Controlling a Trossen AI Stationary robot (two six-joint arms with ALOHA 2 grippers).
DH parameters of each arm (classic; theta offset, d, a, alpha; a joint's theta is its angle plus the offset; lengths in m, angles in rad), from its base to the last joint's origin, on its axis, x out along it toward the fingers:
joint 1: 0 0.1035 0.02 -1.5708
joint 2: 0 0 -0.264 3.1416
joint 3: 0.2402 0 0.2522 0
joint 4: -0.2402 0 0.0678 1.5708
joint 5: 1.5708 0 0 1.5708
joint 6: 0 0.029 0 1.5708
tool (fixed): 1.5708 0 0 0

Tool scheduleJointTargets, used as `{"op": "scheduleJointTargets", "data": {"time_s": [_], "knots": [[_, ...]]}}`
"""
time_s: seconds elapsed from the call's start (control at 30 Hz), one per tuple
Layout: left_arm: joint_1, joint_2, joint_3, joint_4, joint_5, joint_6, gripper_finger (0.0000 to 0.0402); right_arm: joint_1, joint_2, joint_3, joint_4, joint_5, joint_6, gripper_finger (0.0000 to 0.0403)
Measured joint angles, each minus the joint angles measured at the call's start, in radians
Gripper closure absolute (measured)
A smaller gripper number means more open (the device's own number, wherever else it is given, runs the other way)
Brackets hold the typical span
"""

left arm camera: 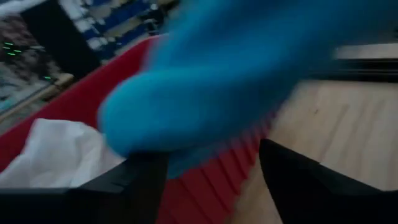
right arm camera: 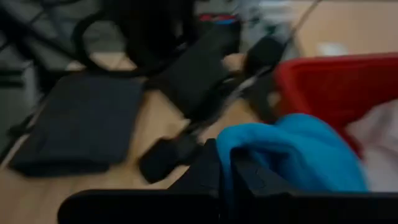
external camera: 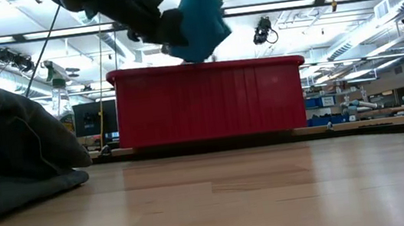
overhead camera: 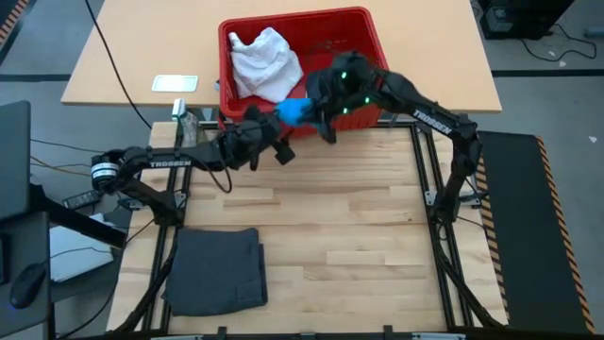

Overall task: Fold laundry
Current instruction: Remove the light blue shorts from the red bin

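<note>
While the folded dark grey garment (overhead camera: pixel 217 271) lies at the counter's (overhead camera: pixel 359 236) near left, the left hand (overhead camera: pixel 272 140), fingers spread, nears the blue garment (overhead camera: pixel 295 110); the right hand (overhead camera: pixel 326 121) pinches it above the red basket's (overhead camera: pixel 373 38) front rim, fingertips hidden by cloth.

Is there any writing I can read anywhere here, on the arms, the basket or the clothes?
"TROSSEN": white letters on the left arm's dark forearm, seen from above.
White letters on the right arm's dark forearm: probably the same brand, too small and tilted to read surely.
Red plastic basket: no writing visible.
Bright blue cloth garment, white cloth, folded dark grey garment: no labels visible.
Small white card on the far tan table: too small to read.
</note>
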Motion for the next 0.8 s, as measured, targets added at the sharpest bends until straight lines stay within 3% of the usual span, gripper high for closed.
{"op": "scheduleJointTargets", "data": {"time_s": [0.1, 0.2, 0.43, 0.63, 0.8], "knots": [[-0.043, -0.001, 0.0, 0.001, -0.035, 0.019, 0.014, 0.056, -0.006, -0.055, -0.013, 0.037, 0.004, 0.0392], [-0.084, -0.001, 0.0, -0.014, -0.042, 0.019, 0.0174, 0.093, -0.007, -0.102, -0.004, 0.127, 0.027, 0.0391], [-0.186, -0.002, 0.001, -0.14, -0.019, 0.013, 0.0376, 0.129, -0.009, -0.165, 0.013, 0.176, 0.082, 0.0359], [-0.311, 0.01, 0.002, -0.23, 0.068, -0.109, 0.039, 0.159, -0.081, -0.252, -0.07, 0.182, 0.075, 0.0314], [-0.427, 0.081, 0.004, -0.225, 0.073, -0.268, 0.0391, 0.203, -0.233, -0.581, 0.205, 0.184, 0.131, 0.0312]]}}
